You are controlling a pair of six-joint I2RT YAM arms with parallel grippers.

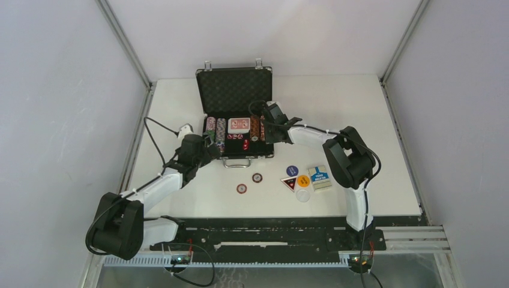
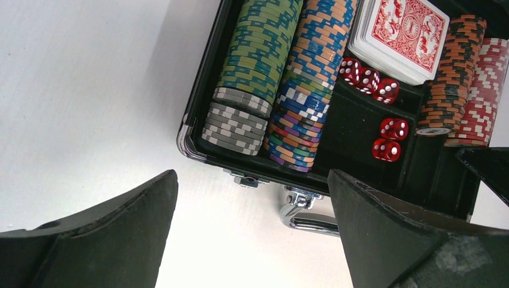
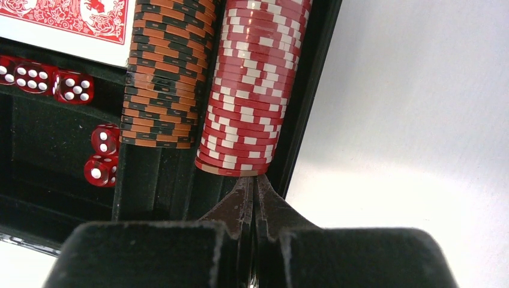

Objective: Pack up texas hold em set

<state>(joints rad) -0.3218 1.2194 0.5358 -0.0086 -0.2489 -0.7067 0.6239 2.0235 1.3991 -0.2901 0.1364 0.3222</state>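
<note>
The black silver-edged case (image 1: 234, 90) lies open at the back of the table. It holds rows of striped chips (image 2: 258, 54), a red card deck (image 2: 403, 30) and red dice (image 2: 367, 77). My left gripper (image 1: 210, 147) is open and empty, low over the table at the case's front left corner (image 2: 252, 180), near the metal handle (image 2: 306, 210). My right gripper (image 1: 265, 135) is shut with nothing between the fingers. Its tips (image 3: 252, 178) touch the near end of the red-and-white chip row (image 3: 249, 84), beside the orange-and-black row (image 3: 165, 72).
In front of the case, two loose chips (image 1: 241, 188) (image 1: 257, 177) lie on the white table. To their right are a blue button (image 1: 292, 170), an orange button (image 1: 303, 180), a white button (image 1: 303, 195), a red-and-black piece (image 1: 289, 183) and the blue card deck (image 1: 320, 177).
</note>
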